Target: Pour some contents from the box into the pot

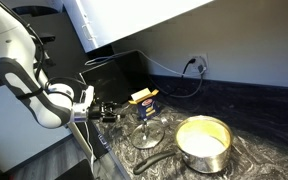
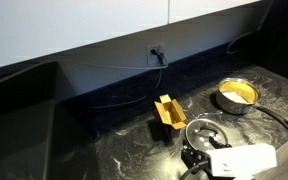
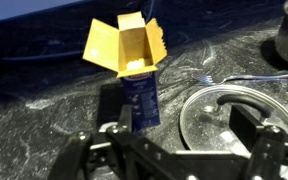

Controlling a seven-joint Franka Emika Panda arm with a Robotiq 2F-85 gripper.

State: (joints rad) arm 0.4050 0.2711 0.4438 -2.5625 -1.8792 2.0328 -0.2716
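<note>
Clearly, box upright, opened, print illegible

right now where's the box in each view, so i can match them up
In an exterior view: the box stands near the centre, just behind the lid.
In an exterior view: the box is at the centre, left of the lid.
Wrist view: the box is at upper centre with its flaps open, left of the lid.
Shared landmark: the lid, next to the box in all three.

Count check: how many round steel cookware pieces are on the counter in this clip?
2. The pot stands uncovered, apart from the box; the flat lid lies on the counter next to the box. Nothing suggests a hidden one.
</note>
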